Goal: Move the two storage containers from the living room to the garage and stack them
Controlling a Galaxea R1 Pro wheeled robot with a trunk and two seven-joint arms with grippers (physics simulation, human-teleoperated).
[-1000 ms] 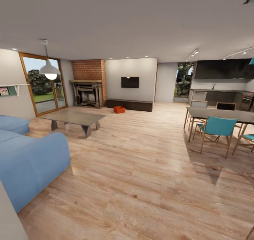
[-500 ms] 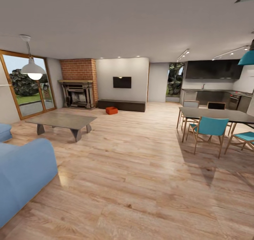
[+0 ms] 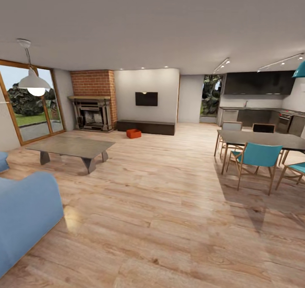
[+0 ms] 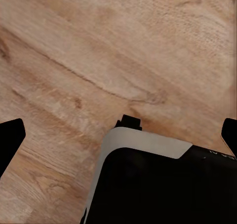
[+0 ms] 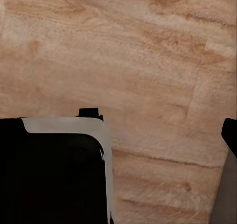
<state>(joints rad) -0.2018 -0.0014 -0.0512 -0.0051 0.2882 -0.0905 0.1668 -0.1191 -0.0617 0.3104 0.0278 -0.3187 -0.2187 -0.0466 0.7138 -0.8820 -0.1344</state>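
One storage container (image 3: 133, 133) on the plank floor (image 3: 169, 203) by the fireplace (image 3: 92, 114), well off; both grippers' jaws apart, empty for pickup

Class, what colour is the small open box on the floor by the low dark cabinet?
Orange-red: the small open box, clearest in the head view.

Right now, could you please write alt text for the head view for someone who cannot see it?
An orange-red storage container sits on the light wood floor at the far end of the living room, before a low dark cabinet beside a brick fireplace. Nearer are a coffee table, blue sofa and dining table.
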